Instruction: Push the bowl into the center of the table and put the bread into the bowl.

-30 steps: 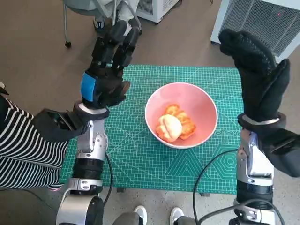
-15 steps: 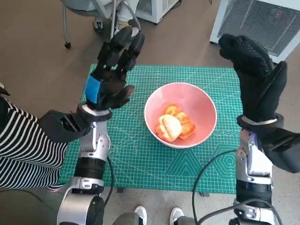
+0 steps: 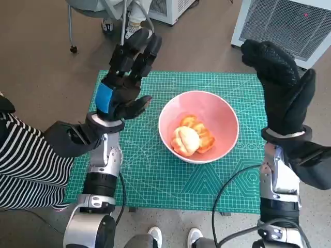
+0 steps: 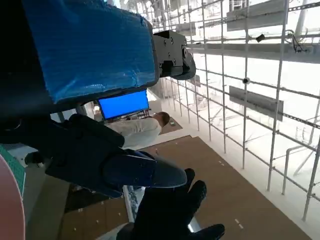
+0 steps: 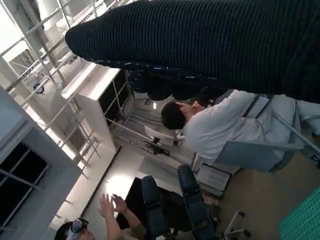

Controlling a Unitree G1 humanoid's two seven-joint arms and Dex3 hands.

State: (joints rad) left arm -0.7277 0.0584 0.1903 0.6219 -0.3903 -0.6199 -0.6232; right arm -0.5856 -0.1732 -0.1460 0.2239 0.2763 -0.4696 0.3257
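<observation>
A pink bowl [image 3: 199, 110] stands on the green cutting mat [image 3: 155, 170], right of the mat's middle. Pieces of orange and pale bread [image 3: 191, 138] lie inside it. My left hand [image 3: 124, 82] is raised above the mat's far left part, its fingers stretched out and apart, empty. My right hand [image 3: 282, 85] is raised upright past the bowl's right side, fingers extended and together, holding nothing. Both wrist views look up and away at the room; a sliver of the bowl's rim [image 4: 6, 200] shows in the left wrist view.
A white perforated machine [image 3: 289, 23] stands beyond the table's far right corner, and chair legs with wheels [image 3: 72, 49] beyond the far left. A person in a striped sleeve [image 3: 26, 165] is at the left. Shoes [image 3: 170, 237] show at the near edge. People [image 5: 210, 122] appear in the right wrist view.
My left hand has stayed about where it was, its fingers still spread. The right hand, bowl and bread are unchanged.
</observation>
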